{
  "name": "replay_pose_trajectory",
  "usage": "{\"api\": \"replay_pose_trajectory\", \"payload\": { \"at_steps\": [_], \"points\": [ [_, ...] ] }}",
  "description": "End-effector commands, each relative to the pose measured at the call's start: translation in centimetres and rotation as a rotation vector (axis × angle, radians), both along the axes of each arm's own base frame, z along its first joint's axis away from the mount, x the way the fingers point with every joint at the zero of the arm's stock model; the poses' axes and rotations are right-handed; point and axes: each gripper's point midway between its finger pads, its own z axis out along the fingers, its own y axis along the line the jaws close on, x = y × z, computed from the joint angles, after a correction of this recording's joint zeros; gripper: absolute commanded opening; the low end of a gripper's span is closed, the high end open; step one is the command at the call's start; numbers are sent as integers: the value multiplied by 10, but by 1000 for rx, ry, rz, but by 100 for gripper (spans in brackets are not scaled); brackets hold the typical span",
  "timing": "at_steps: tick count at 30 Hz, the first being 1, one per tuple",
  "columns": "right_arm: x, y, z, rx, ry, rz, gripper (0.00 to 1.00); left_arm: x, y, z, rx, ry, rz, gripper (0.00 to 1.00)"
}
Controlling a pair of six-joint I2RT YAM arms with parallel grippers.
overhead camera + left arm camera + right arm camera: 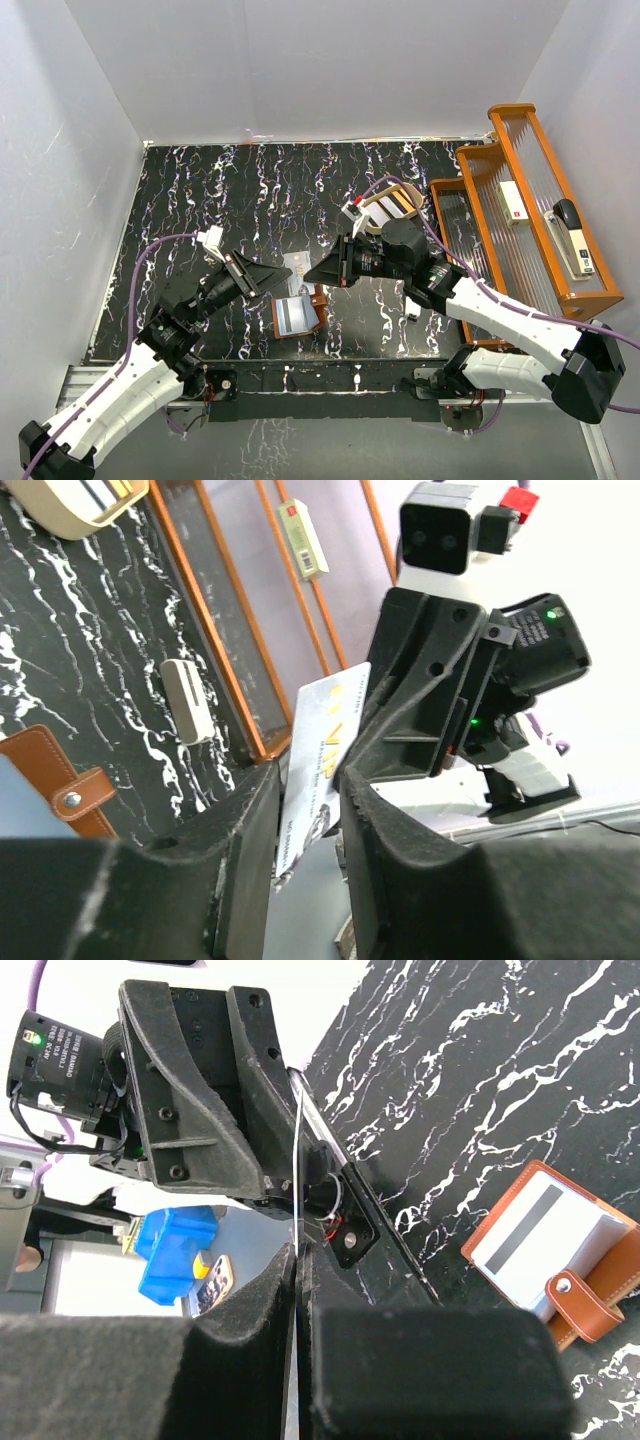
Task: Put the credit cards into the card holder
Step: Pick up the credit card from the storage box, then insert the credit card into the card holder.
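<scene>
On black white-veined tabletop [250, 190], brown leather card holder [495, 1235] with rounded snap tab [585, 1305]

1. Left arm [120, 390] and right arm [500, 320]: white link shells, black joints.
2. Left gripper [308, 773] and right gripper [300, 1265]: matte black, wedge-shaped fingers; screw holes [178, 1171] behind the jaws.
3. Cable [140, 262]: purple, trailing back from behind each jaw set.
4. Camera [440, 535]: white box above the jaws, red tag [520, 500] beside it; green LEDs [547, 613] behind.
</scene>
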Motion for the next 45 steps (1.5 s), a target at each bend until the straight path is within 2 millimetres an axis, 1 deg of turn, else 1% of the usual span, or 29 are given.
{"api": "replay_pose_trajectory", "payload": {
  "at_steps": [1,3,6,7,8,10,14,16,19,24,29,32,34,40,43,45],
  "points": [
    [-10,4,32,107,-55,59,0,-11,0,26,-59,-92,-38,30],
    [-12,5,33,109,-49,69,0,-12,0,31,-69,-109,-43,22],
    [-11,6,31,101,-40,67,0,-13,-1,35,-80,-121,-53,2],
    [-10,5,31,97,-38,61,0,-13,-2,34,-77,-120,-55,0],
    [-8,5,30,90,-38,49,1,-13,-1,33,-74,-117,-54,0],
    [-3,2,28,68,-41,13,6,-13,0,29,-61,-107,-48,0],
    [7,-6,21,5,-45,-67,25,-8,7,18,-14,-84,8,0],
    [13,-12,12,-35,-40,-108,34,-5,12,11,21,-76,40,0],
    [20,-20,-8,-114,-15,-168,39,2,23,-17,136,-20,104,0],
    [29,-27,-38,-225,18,-219,41,6,34,-63,232,77,160,0],
    [37,-28,-56,-304,22,-246,40,5,37,-96,283,151,170,0],
    [38,-23,-70,-358,26,-240,39,5,41,-118,348,212,182,0],
    [36,-16,-77,-398,22,-229,38,4,38,-126,360,228,163,0],
    [32,4,-97,-540,-43,-210,35,1,31,-143,338,268,128,0],
    [31,12,-110,-603,-65,-183,34,-1,28,-148,321,285,114,0],
    [33,13,-119,-644,-76,-178,32,-1,26,-150,316,288,107,0]
  ]
}}
